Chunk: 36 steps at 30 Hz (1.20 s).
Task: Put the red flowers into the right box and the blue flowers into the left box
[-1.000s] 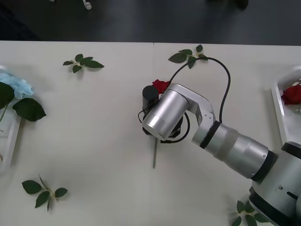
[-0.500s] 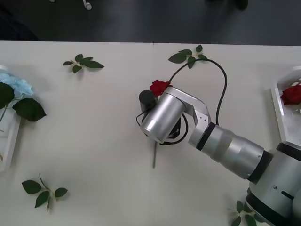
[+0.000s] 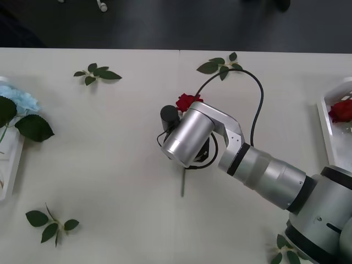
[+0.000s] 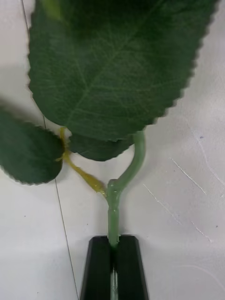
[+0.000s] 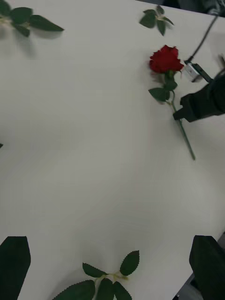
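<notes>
Right claw [image 4: 112,267] is clamped on the green stem of a red rose [image 3: 186,102] at mid-counter [image 3: 110,165]; its black fingers [image 4: 96,267] pinch the stem just below a fork carrying serrated dark leaves. The bloom is tight and deep red, and the free stem end points toward the near edge. Left claw [image 5: 112,267] hangs spread open above the counter, gripping nothing, with a leaf sprig [image 5: 105,281] just ahead of it. Bare counter surrounds the rose. Leaf sprigs lie near left [image 3: 50,223], far left [image 3: 97,73] and far centre [image 3: 220,64]. Another red rose [image 3: 341,110] sits in the right box [image 3: 324,132]; blue flowers [image 3: 16,102] rest at the left box [image 3: 14,165].
</notes>
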### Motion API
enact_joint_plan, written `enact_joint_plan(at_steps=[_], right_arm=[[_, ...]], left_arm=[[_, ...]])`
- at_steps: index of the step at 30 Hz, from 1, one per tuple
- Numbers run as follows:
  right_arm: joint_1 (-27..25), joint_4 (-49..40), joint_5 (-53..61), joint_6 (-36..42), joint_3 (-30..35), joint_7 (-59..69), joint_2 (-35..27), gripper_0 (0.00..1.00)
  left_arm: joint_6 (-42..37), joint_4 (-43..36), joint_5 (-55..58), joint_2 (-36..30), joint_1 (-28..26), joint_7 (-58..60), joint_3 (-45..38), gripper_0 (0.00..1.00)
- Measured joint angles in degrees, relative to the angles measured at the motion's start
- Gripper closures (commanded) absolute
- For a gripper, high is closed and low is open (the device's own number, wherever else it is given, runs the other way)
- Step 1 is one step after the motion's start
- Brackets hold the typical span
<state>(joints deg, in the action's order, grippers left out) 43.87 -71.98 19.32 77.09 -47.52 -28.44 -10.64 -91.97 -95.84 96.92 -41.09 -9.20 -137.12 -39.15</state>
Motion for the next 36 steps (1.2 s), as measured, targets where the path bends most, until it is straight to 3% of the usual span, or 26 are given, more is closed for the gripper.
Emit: enact_joint_plan(at_steps=[7,11,19,28,36], right_arm=[[-0.01,-4.83,3.36,0.15,-0.07,0.0,-4.71,1.0],[-0.03,-15.39,10.22,3.16,0.62,0.0,-13.27,1.0],[-0.11,-34.9,25.13,4.59,9.22,-0.06,-31.55,1.0],[-0.13,-40.62,40.55,-13.02,11.73,-17.55,-53.0,1.0],[-2.49,-38.9,46.5,-19.33,12.36,-31.8,-63.58,1.0]], left_arm=[[-11.9,4.21,-0.16,0.0,8.52,-10.28,0.01,0.0],[-17.56,11.08,-0.18,0.0,15.39,-16.16,0.37,0.0],[-17.89,18.58,-3.82,0.0,25.5,-16.19,4.8,0.0],[-17.89,18.58,-5.39,0.0,31.43,-16.19,11.12,0.0],[-17.89,18.53,-7.03,0.0,34.39,-16.19,13.21,0.0]])
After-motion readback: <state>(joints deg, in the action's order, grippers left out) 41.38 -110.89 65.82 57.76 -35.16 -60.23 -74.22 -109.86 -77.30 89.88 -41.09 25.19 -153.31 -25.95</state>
